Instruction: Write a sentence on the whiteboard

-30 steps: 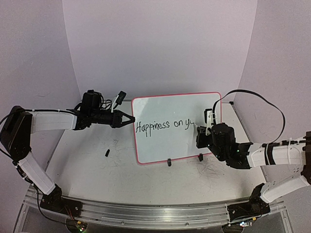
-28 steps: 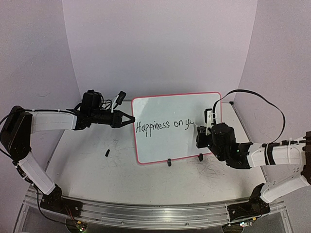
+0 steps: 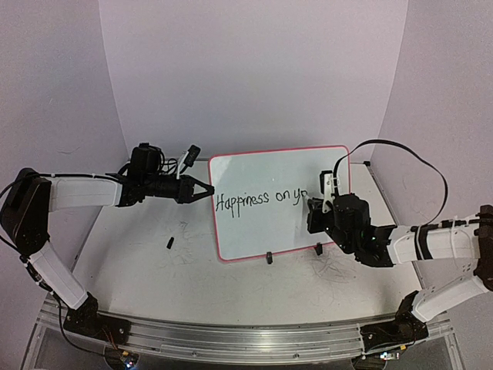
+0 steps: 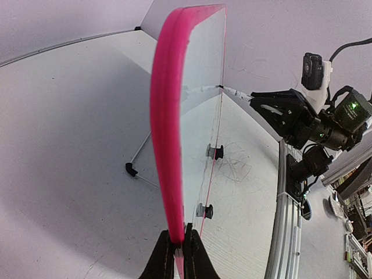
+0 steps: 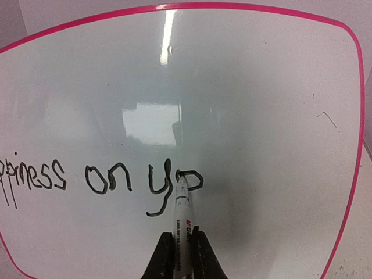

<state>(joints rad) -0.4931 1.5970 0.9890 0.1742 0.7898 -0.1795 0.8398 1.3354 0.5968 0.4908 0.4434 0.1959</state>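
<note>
Fingers (image 4: 163, 258) of the left gripper (image 3: 205, 190) pinch the left rim of the whiteboard (image 3: 254, 173), which stands upright, long axis left-right, face toward the arms. A small black piece (image 3: 169, 243) lies left of it. The sentence (image 3: 258, 200) reads "Happiness on yo". The right gripper (image 5: 181, 241) clamps a marker (image 5: 183, 212), tip on the last "o".

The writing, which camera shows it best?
Right wrist view: the sentence is big and sharp, though its start is cut off. Top view shows the whole line, small. Left wrist sees the whiteboard edge-on, letters unreadable.
</note>
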